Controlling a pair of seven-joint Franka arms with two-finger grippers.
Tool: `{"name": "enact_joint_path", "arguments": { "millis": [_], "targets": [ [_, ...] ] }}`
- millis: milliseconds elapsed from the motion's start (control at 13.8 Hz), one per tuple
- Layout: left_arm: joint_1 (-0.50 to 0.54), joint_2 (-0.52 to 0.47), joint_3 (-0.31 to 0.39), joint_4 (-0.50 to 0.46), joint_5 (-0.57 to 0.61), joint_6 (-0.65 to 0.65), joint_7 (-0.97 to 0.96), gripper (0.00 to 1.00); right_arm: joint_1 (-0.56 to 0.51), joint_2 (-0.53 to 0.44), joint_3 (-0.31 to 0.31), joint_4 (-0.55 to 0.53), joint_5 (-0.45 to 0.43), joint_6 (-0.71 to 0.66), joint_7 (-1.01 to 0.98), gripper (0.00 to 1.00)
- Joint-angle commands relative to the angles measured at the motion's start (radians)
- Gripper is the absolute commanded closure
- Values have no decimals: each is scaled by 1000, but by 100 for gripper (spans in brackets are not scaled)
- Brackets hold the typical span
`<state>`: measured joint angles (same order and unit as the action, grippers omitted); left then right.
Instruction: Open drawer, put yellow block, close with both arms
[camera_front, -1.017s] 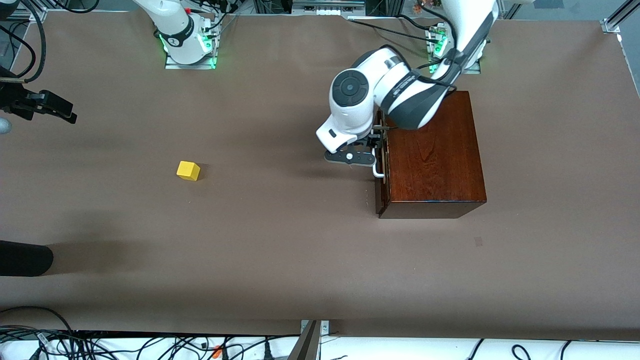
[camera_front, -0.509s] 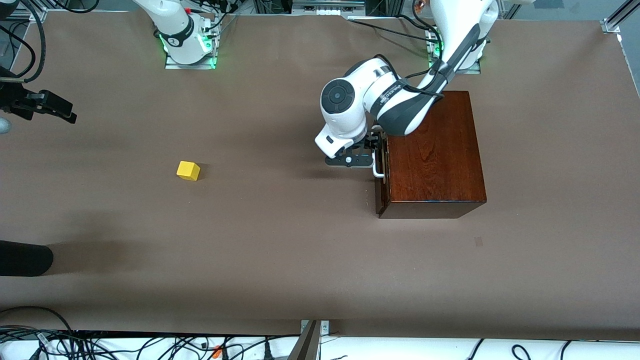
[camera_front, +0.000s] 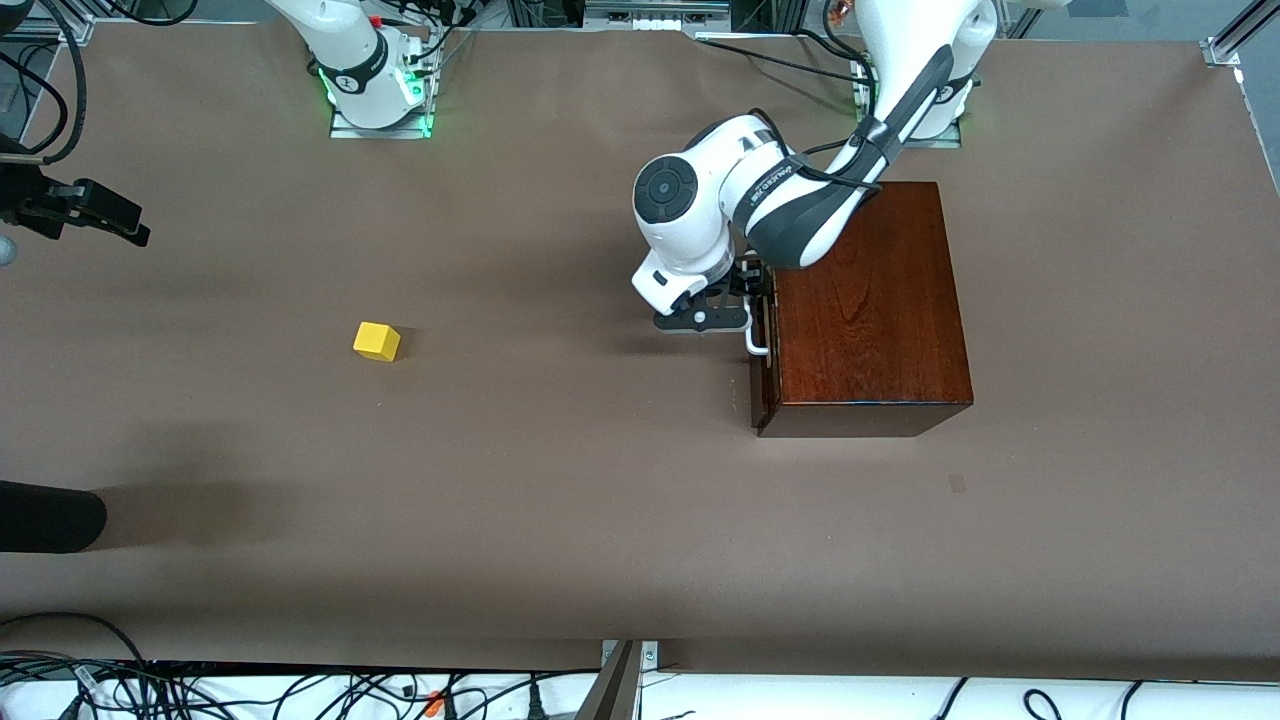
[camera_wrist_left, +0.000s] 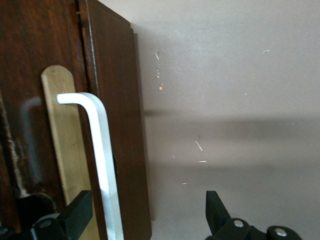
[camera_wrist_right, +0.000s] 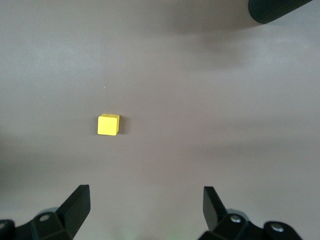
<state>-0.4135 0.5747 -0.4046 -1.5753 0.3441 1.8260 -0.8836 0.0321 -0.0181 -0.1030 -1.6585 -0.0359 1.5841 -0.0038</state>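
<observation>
The mahogany box (camera_front: 865, 310) stands toward the left arm's end of the table. The drawer front (camera_front: 762, 375) sits close against the box, and no pale tray shows. My left gripper (camera_front: 752, 296) is open at the white handle (camera_front: 757, 345). In the left wrist view the handle bar (camera_wrist_left: 102, 145) lies between the fingers of my left gripper (camera_wrist_left: 147, 205), not clamped. The yellow block (camera_front: 377, 341) lies on the table toward the right arm's end. My right gripper (camera_front: 125, 222) hangs open and empty above the table, and its wrist view shows the block (camera_wrist_right: 108, 124) below my right gripper (camera_wrist_right: 145, 197).
A black rounded object (camera_front: 50, 515) juts in at the table's edge by the right arm's end and also shows in the right wrist view (camera_wrist_right: 280, 10). Cables (camera_front: 300, 690) run along the table edge nearest the camera. A brass plate (camera_wrist_left: 60, 150) backs the handle.
The left arm's wrist and forearm have swung a little toward the right arm's end while its gripper stays at the handle. The right arm, the block and the box have not moved.
</observation>
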Motion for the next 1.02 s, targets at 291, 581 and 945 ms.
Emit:
{"name": "enact_joint_path", "arguments": {
  "millis": [291, 581, 945],
  "targets": [
    [-11, 30, 7, 1, 29, -7, -20, 0, -1, -10, 0, 5, 14, -10, 11, 0],
    [-13, 46, 4, 1, 47, 10, -29, 0, 0, -10, 2, 5, 14, -12, 11, 0],
    [-25, 56, 3, 6, 42, 62, -69, 0, 0, -8, 2, 5, 14, -10, 11, 0]
  ]
}}
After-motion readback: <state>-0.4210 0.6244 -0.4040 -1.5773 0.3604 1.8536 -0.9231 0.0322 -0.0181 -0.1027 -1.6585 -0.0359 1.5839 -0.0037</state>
